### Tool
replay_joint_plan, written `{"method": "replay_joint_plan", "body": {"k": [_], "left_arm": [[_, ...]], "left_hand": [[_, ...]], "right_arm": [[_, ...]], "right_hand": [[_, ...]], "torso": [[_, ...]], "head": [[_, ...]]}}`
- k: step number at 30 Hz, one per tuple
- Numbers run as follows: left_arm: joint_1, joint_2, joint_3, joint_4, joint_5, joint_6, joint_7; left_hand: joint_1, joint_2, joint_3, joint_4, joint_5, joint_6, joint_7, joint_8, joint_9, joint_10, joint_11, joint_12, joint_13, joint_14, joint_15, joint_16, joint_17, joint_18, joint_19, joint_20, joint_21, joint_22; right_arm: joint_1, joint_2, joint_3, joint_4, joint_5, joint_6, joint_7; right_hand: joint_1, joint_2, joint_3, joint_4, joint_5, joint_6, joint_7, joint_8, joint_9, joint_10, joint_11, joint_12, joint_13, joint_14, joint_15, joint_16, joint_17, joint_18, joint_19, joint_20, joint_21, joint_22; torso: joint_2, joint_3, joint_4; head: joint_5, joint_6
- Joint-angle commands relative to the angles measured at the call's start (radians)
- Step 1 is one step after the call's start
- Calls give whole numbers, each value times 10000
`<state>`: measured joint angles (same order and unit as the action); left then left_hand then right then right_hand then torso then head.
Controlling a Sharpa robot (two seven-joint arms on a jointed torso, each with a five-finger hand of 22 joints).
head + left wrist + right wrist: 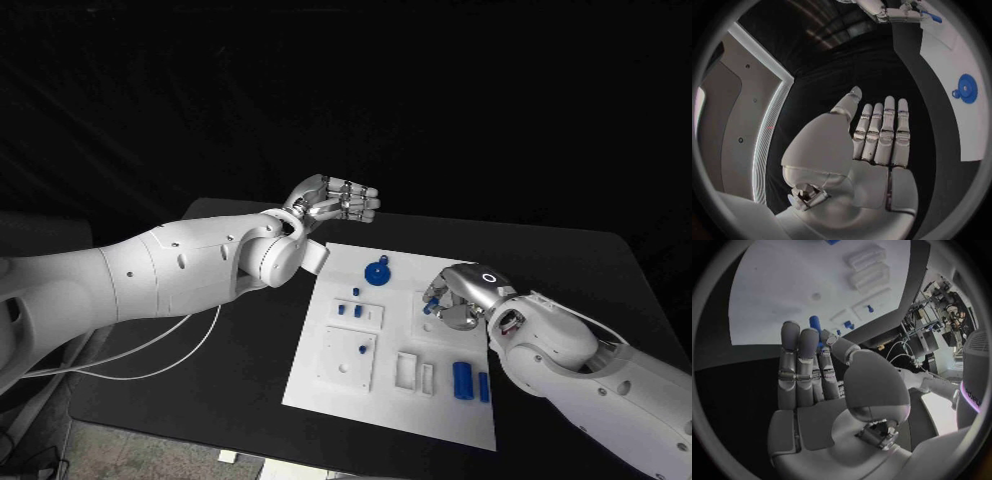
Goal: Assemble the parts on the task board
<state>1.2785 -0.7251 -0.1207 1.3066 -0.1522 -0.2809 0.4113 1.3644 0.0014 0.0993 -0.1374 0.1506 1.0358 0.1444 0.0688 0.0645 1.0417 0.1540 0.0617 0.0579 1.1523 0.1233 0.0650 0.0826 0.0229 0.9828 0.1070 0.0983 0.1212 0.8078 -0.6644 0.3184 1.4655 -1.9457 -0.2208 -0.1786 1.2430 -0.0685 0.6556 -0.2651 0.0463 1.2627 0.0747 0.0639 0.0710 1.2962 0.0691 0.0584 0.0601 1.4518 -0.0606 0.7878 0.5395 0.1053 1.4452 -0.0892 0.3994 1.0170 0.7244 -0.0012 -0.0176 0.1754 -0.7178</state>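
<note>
The white task board [325, 385] lies in the middle of the black table. On its far end sits a blue gear [378, 272] [967, 88]. My right hand [459, 300] hovers over the board's right edge and pinches a small blue peg [814, 321] between thumb and fingers; the peg also shows in the head view [430, 308]. My left hand [335, 203] is raised off the board's far left corner, fingers [882, 130] straight and side by side, thumb apart, holding nothing.
Two small blue pegs [349, 310] stand in a white block on the board's left side, and another one [358, 351] nearer me. Two white blocks [415, 371] and two longer blue parts [470, 381] lie at the near right. A white cable [159, 365] runs across the table's left.
</note>
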Motion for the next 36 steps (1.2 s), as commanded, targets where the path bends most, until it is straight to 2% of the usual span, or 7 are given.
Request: {"method": "replay_joint_plan", "body": {"k": [1, 9, 12, 15, 21, 29, 36], "left_arm": [[17, 6, 9, -5, 28, 116, 116], [17, 32, 9, -59, 30, 107, 129], [16, 68, 9, -108, 32, 101, 128], [16, 111, 9, -153, 33, 95, 138], [16, 236, 9, -280, 34, 91, 150], [17, 370, 9, -393, 34, 93, 149], [17, 437, 9, -418, 34, 110, 114]], "left_hand": [[24, 56, -53, -15, -21, -4, 12, -37, -13, 0, -36, -16, 1, -23, 10, -20, 15, 179, 47, 26, 35, -9], [24, 56, -53, -15, -21, -4, 12, -37, -13, 0, -36, -16, 1, -23, 10, -20, 15, 179, 47, 26, 35, -9], [98, 78, -148, 9, 1, -9, 14, -38, -13, 5, -38, -17, 0, -22, 8, -19, 21, 181, 64, 25, 39, -65], [98, 78, -148, 9, 1, -9, 14, -38, -13, 5, -38, -17, 0, -22, 8, -19, 21, 181, 64, 25, 39, -65], [98, 78, -148, 9, 1, -9, 14, -38, -13, 5, -38, -17, 0, -22, 8, -19, 21, 181, 64, 25, 39, -65], [121, 87, -157, -2, 18, -12, 14, -39, -14, 10, -39, -18, 0, -24, 7, -21, 18, 178, 63, 24, 42, -95], [136, 109, -145, -6, 23, -5, 13, -37, -13, 13, -42, -17, 0, -17, 3, -18, 18, 179, 66, 20, 47, -106]], "right_arm": [[1, -60, 87, 295, 46, -473, -28], [-2, 100, 197, 870, 201, -593, 160], [-15, 285, 161, 961, 160, -587, 243], [-39, 506, 48, 982, 107, -575, 330], [-77, 1088, -423, 894, -104, -514, 517], [-128, 1706, -1077, 655, -372, -496, 703], [-187, 2046, -1468, 403, -482, -432, 818]], "right_hand": [[111, -1, -26, 63, 16, 75, 31, 7, 7, 529, -443, 29, 7, 19, -81, -15, 16, 50, -11, -44, 26, 21], [135, -26, -21, 92, 16, 92, 27, 5, 8, 551, -448, 26, 7, 24, -91, -32, 37, 48, -8, -56, 11, 85], [139, -27, -33, 106, 16, 92, 27, 6, 8, 548, -449, 26, 6, 25, -87, -43, 43, 43, -18, -52, -4, 109], [146, -20, -43, 115, 17, 86, 29, 6, 8, 541, -447, 25, 6, 28, -90, -58, 51, 43, -13, -56, -26, 141], [146, -13, -45, 111, 16, 71, 34, 3, 6, 532, -443, 24, 5, 29, -87, -75, 55, 45, -8, -55, -53, 164], [155, -3, -32, 95, 16, 66, 34, 5, 7, 522, -439, 24, 5, 31, -87, -86, 55, 48, -2, -55, -68, 174], [139, 7, -35, 80, 16, 68, 34, 6, 8, 523, -439, 25, 6, 39, -87, -98, 57, 52, 10, -52, -92, 193]], "torso": [[-3, -7, -17], [-2, -2, -16], [-1, -5, -17], [-6, -6, -21], [4, 11, 16], [4, 4, -7], [9, 7, -3]], "head": [[48, -16], [150, -25], [204, -37], [241, -51], [271, -42], [446, -70], [585, -114]]}}
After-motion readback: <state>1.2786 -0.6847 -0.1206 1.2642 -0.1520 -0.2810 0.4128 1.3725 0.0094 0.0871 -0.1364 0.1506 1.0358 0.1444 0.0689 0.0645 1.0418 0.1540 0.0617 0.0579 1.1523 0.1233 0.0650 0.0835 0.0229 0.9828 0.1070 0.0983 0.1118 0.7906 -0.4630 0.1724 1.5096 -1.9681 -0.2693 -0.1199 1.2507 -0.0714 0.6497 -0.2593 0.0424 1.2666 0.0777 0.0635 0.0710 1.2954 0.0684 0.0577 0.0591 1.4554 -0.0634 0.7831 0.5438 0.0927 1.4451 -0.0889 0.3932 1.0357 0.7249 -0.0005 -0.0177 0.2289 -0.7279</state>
